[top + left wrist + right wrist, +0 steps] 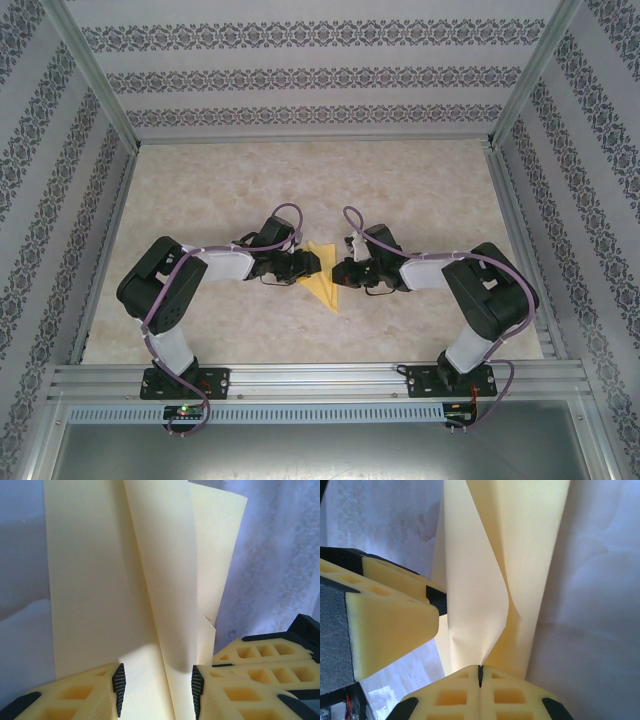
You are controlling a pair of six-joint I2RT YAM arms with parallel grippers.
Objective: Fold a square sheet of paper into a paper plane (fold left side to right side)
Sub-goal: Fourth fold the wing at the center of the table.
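Observation:
The yellow paper plane (325,285) lies mid-table as a narrow pointed dart, its tip toward the near edge. My left gripper (310,263) is at its left side and my right gripper (340,272) at its right, close together. In the left wrist view the left gripper (156,690) stands open astride the paper (95,580), with a raised flap (165,580) running between the pads. The right gripper (480,672) is shut on the edge of that lifted flap (475,585). One left finger (390,615) shows beside it.
The marbled tabletop (200,200) is bounded by aluminium rails: a front rail (320,378) by the arm bases and side rails (520,240). Patterned walls enclose the back and sides.

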